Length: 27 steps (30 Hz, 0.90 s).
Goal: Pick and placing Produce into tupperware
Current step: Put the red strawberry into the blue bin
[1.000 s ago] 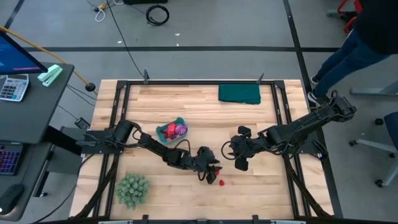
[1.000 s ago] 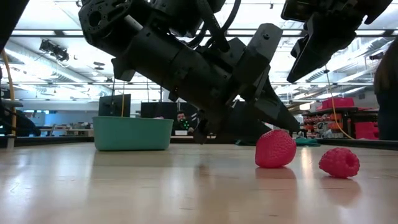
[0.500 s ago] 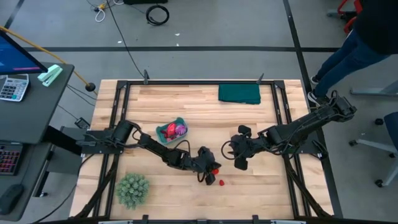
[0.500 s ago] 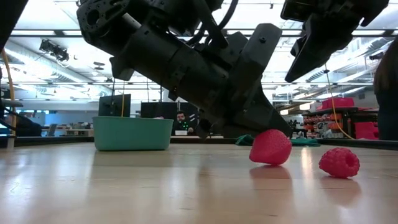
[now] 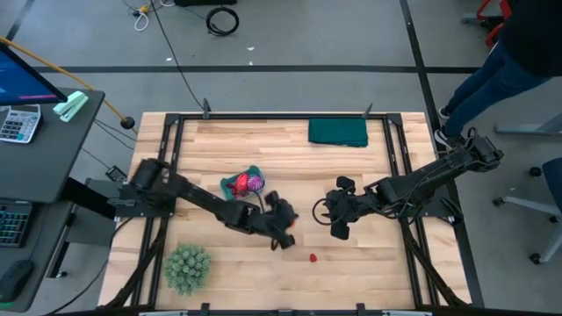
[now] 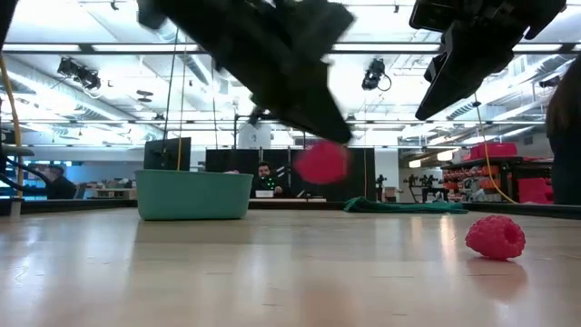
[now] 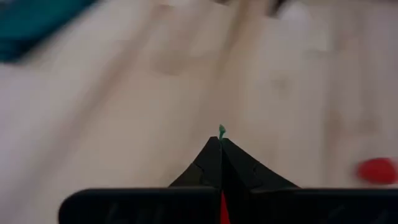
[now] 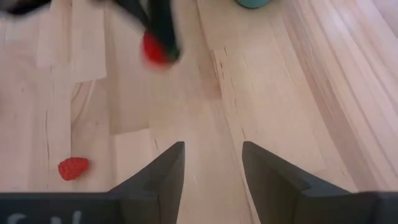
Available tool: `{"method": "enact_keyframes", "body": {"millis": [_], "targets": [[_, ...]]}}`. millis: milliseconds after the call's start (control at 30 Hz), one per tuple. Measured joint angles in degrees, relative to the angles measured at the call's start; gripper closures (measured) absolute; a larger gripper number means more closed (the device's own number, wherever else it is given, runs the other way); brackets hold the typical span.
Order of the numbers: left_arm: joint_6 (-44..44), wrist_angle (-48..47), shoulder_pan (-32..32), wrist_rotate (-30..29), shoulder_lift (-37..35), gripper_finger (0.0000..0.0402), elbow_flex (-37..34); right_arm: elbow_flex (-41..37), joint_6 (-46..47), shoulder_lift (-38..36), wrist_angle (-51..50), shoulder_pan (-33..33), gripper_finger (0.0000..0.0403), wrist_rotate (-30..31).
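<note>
Wooden slat tabletop (image 5: 351, 263) in a black frame, open workshop floor with ceiling lights beyond it.

Nearest edge, left: fuzzy green plant ball (image 5: 187, 268). Near-centre: one red raspberry (image 5: 312, 258) lies alone on the wood, clear of both arms; it also shows low and right in the table-level view (image 6: 495, 237).

Mid-table: left gripper (image 5: 283, 230) is raised off the surface, its fingers (image 7: 219, 163) pinched tight on a red strawberry (image 6: 320, 162), green stem tip poking out past the fingertips. The strawberry hangs in the air, to the right of the tupperware (image 5: 242, 184) and nearer than it. Arm blurred in the low view.

Right gripper (image 5: 339, 230) hovers to the right of the left one, well apart from the raspberry, jaws part open with bare wood between them, holding nothing.

Farther back, left of centre: teal tupperware sits on the table with a red piece (image 5: 235, 183) and a spiky magenta piece (image 5: 254, 183) inside.

Far edge, right of centre: dark green folded cloth (image 5: 337, 132), flat.

Beyond the table's right far corner: a person's legs (image 5: 487, 75) in dark trousers.
</note>
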Motion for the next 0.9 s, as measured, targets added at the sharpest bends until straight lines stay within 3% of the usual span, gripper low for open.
{"method": "enact_keyframes", "body": {"millis": [100,233,433,733,900], "targets": [[-1.40,-12.93,-0.42,-8.74,-4.90,0.0398,0.00,-0.07,0.32,0.00,-0.19,0.00,0.0233,0.04],[-12.97,-32.98,-1.22,-21.40,-10.09,0.0398,0.00,-0.09,2.45,0.00,-0.29,0.00,0.0233,0.20],[-37.99,-57.09,-2.15,-25.66,-12.17,0.0399,-1.30,-0.68,2.51,-0.01,-0.32,0.00,0.0233,0.93],[-56.96,-55.16,-2.08,-27.18,-12.86,0.0398,-13.63,-1.69,2.42,-0.02,-0.41,-0.04,0.0233,1.30],[-60.73,-53.03,-2.52,-27.21,-14.71,0.0399,-17.26,-1.69,0.74,0.00,-0.49,-0.04,0.0233,1.32]]}}
